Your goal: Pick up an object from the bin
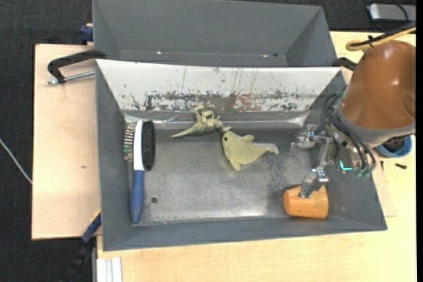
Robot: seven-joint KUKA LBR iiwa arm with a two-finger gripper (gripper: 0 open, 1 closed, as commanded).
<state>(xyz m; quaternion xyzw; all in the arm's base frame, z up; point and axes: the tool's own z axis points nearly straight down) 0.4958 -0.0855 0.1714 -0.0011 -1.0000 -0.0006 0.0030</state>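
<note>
My claw (309, 189) was down in the lower right corner of the bin (198, 26), its tip right on top of the orange block (307, 205) by the front wall. Honestly couldn't tell if the claw was spread or pressed together. Other stuff sat well apart: a blue-handled brush (137, 168) along the left wall, and a small green dinosaur (203, 123) touching an olive floppy toy (243, 150) around the middle.
</note>
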